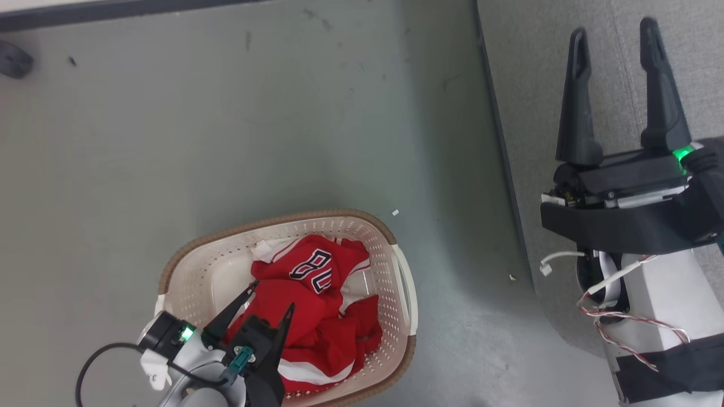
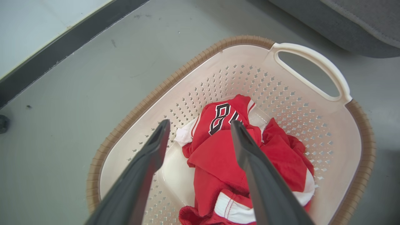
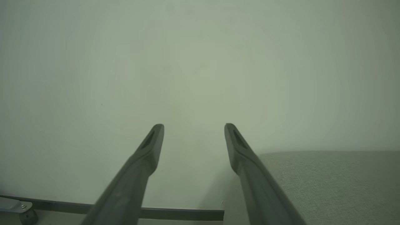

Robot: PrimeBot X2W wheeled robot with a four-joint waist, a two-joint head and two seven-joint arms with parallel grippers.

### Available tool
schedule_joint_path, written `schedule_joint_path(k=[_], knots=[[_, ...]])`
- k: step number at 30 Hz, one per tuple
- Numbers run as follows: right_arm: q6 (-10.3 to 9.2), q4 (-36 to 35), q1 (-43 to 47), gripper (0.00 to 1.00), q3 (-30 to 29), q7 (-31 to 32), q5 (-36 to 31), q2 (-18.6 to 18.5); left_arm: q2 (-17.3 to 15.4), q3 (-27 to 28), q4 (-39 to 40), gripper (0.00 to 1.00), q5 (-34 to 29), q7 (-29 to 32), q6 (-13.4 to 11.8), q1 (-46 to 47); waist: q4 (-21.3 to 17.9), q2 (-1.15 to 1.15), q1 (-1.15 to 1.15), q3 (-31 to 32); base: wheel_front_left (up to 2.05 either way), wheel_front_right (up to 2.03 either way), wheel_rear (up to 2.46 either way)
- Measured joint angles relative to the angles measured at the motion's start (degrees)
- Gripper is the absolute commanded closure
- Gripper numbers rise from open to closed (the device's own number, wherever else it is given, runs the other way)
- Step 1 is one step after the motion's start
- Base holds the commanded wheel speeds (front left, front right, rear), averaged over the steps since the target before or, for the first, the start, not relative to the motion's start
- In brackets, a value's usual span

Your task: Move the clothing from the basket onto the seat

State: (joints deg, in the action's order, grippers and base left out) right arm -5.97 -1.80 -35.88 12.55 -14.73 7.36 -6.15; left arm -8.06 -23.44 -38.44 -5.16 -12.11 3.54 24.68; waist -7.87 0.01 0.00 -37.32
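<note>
The cream basket [image 1: 399, 282] with its brown rim stands on the floor at lower centre, its handle [image 2: 315, 64] toward the seat. Inside lies the clothing [image 1: 317, 294] in a crumpled heap: a red garment with white panels and dark numerals [image 2: 223, 117] on top, and red fabric with a broad white stripe [image 1: 314, 373] at the near side. My left gripper [image 1: 271, 297] hangs open just above the heap, its fingers [image 2: 150, 156] straddling the numbered garment and holding nothing. My right gripper [image 1: 613, 39] stands open and empty above the grey seat [image 1: 531, 85] at the right.
Grey floor [image 1: 254, 130] surrounds the basket, with a dark baseboard [image 1: 113, 11] along the far wall and a dark caster [image 1: 14, 59] at the far left. Small white scraps [image 1: 395, 212] lie between basket and seat. The right wrist view faces a pale wall [image 3: 200, 62].
</note>
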Motion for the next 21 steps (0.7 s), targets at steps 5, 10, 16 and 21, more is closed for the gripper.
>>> schedule_joint_path(k=[5,10,16,21], knots=[[0.32,-0.62,-2.04,0.0,0.03,-0.01,-0.32,0.32,0.23,-1.4,-1.86,0.0,-0.76,0.51,0.47,2.19,-0.6,0.0,0.0,-1.8,0.0,0.0,0.0],[0.52,-1.04,-4.65,0.0,0.03,-0.01,-0.32,0.48,0.36,-2.85,-4.13,0.0,-2.41,0.96,1.08,4.56,-1.35,0.0,0.0,-4.06,0.0,0.0,0.0],[0.52,-1.4,-5.84,0.0,0.08,-0.03,-0.32,0.69,0.69,-3.63,-6.93,0.0,-2.98,1.42,1.2,6.08,-2.42,0.0,0.0,-6.51,0.0,0.0,0.0],[0.52,-1.48,-5.88,0.0,0.08,-0.05,-0.33,0.87,0.97,-4.65,-9.0,0.0,-3.52,1.42,1.58,7.25,-3.3,0.0,0.0,-8.17,0.0,0.0,0.0]])
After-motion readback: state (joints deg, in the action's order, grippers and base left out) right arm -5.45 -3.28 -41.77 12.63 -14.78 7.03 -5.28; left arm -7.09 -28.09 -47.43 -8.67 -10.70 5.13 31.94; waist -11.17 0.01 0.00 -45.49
